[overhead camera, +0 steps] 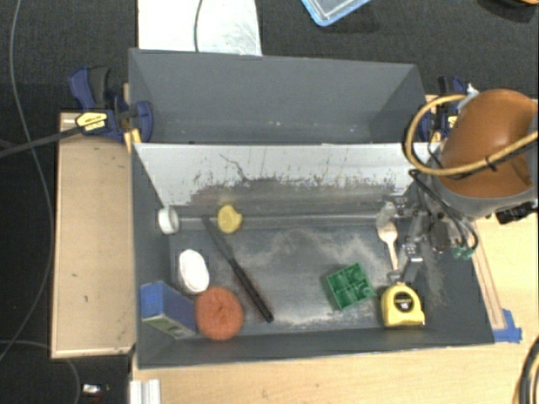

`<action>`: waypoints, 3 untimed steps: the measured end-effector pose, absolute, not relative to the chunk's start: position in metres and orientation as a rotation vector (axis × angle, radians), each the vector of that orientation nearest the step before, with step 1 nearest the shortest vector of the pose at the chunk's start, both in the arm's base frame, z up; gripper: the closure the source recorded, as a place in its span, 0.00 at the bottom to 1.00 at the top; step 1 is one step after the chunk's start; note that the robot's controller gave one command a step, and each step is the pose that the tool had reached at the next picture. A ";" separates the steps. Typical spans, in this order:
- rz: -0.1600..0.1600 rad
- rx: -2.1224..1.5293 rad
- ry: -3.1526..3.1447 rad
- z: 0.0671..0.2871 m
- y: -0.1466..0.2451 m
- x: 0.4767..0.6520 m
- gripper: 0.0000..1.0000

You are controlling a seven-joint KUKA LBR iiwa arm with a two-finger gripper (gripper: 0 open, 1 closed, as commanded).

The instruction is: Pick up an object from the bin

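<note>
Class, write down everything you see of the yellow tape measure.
The yellow tape measure has a rounded, plastic-looking case with a dark round patch on its face. It lies flat on the bin floor near the front right corner, a small gap from a green block. The tool hangs just above; contact unclear.

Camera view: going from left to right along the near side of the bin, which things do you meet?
blue box → orange ball → green block → yellow tape measure. The black stick is left out: it slants across the ball's span.
</note>
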State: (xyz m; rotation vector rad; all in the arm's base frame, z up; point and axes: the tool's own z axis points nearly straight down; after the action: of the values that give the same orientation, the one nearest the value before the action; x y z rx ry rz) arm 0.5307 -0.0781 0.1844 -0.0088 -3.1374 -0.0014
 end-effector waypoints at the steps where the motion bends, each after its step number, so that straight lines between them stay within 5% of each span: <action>1: 0.001 -0.005 -3.145 0.188 -0.078 0.532 0.00; 2: 0.000 -0.105 -3.143 0.102 -0.095 0.485 0.00; 3: 0.001 -0.141 -3.155 0.091 -0.090 0.480 0.00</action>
State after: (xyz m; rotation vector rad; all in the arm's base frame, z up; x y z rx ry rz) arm 0.4803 -0.0899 0.0912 -0.1412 -3.1550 0.0006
